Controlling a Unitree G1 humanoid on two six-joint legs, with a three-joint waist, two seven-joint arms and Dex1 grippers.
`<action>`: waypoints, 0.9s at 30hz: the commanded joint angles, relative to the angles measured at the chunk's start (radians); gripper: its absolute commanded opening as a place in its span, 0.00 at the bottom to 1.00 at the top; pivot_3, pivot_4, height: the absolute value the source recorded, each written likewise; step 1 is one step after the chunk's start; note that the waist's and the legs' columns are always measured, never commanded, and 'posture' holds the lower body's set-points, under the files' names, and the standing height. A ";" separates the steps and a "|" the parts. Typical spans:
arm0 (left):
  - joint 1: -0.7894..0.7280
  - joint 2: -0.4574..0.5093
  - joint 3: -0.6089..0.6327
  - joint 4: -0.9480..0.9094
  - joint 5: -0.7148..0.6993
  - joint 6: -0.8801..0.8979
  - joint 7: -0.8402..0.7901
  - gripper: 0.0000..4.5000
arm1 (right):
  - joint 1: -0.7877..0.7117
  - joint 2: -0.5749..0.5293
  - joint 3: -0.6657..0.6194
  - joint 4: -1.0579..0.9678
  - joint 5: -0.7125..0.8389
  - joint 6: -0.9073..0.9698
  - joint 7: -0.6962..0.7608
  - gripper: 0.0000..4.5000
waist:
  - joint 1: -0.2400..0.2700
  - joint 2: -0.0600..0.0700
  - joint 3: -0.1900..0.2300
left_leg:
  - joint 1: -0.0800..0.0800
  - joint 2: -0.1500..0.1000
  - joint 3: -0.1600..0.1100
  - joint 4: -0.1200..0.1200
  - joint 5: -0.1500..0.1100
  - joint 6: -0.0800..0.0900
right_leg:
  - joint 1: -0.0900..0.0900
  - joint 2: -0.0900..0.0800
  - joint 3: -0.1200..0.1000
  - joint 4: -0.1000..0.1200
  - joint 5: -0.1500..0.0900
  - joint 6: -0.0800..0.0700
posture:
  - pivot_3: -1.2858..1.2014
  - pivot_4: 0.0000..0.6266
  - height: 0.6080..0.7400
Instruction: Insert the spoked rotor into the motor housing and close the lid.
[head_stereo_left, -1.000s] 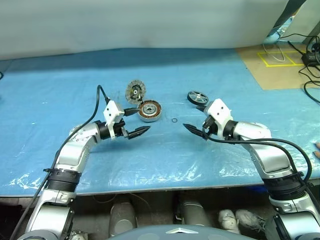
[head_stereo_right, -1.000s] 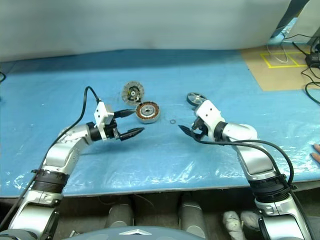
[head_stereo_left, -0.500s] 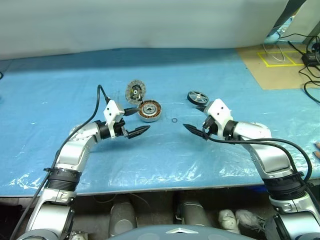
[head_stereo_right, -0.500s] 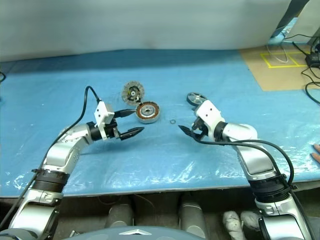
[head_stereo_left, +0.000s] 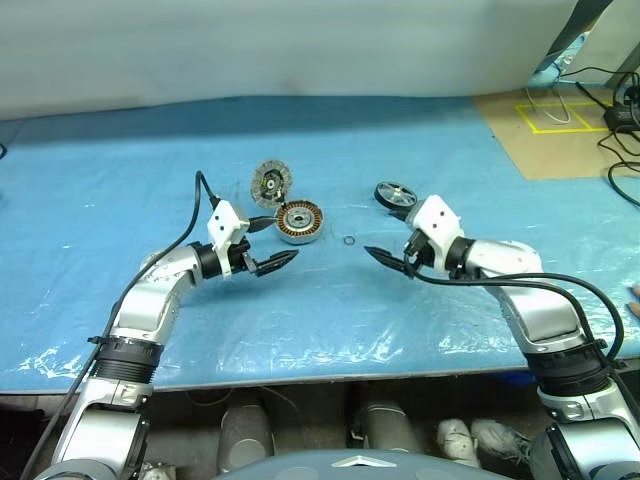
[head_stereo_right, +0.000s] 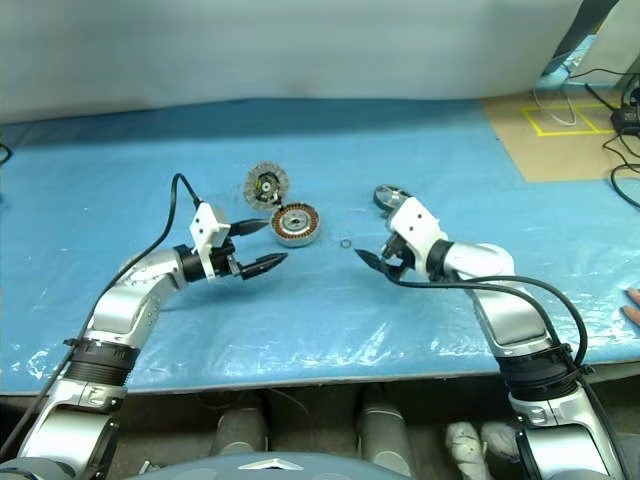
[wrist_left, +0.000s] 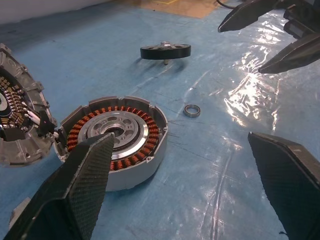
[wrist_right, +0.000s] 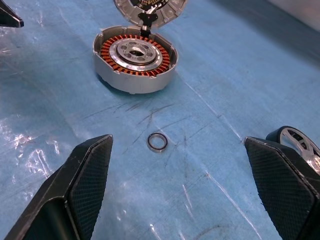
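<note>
On the blue plastic sheet (head_stereo_left: 120, 180), catalogued as they lie: one motor housing (head_stereo_left: 299, 221), a short silver can standing open, its ring of copper windings and silver hub facing up; one lid (head_stereo_left: 270, 182), propped at a tilt against the far edge of the housing with its inner face showing, apparently joined to it at a small hinge point; one spoked rotor (head_stereo_left: 396, 194), a black wheel with silvery rim, lying apart from the housing towards the robot's right, just beyond the right arm; one small metal ring (wrist_right: 157, 142), loose on the sheet between housing and rotor. Left gripper (head_stereo_left: 273, 246) — jaws spread wide, nothing in them — hovers just in front of the housing, pointed towards it. Right gripper (head_stereo_left: 388, 254) — jaws likewise wide and empty — hangs over the sheet near the loose ring, with the rotor close behind its wrist. Step in hand, by my reading: none of the task done, rotor not yet picked up, both arms poised before the first grasp. Next move would seem to fall to the right gripper: turn back to the rotor, close on its rim, carry it over the hub and set it down level, while the left steadies the housing or waits to fold the lid down.
</note>
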 joint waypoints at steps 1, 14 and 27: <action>0.001 0.013 0.013 -0.037 -0.002 -0.010 0.000 1.00 | -0.021 -0.006 0.017 -0.017 -0.008 -0.037 0.018 0.99 | -0.001 0.000 0.000 | 0.000 0.000 0.000 0.000 0.000 0.000 | 0.000 0.000 0.000 0.000 0.000 0.000 | 0.52 0.24 1.00; 0.072 0.047 0.054 -0.034 -0.020 -0.040 -0.029 1.00 | -0.556 0.170 0.336 0.585 -0.232 -0.402 0.232 0.99 | -0.007 0.000 0.000 | -0.001 0.001 0.001 0.004 0.000 0.000 | -0.004 0.000 -0.001 0.004 0.001 -0.002 | 0.52 0.24 1.00; 0.192 0.053 0.081 -0.123 -0.032 -0.016 0.031 1.00 | -0.824 0.335 0.440 1.186 -0.429 -0.799 0.298 0.99 | -0.008 0.000 0.000 | -0.003 0.005 0.000 0.004 0.001 0.002 | -0.005 0.000 -0.007 0.005 -0.001 -0.005 | 0.52 0.24 1.00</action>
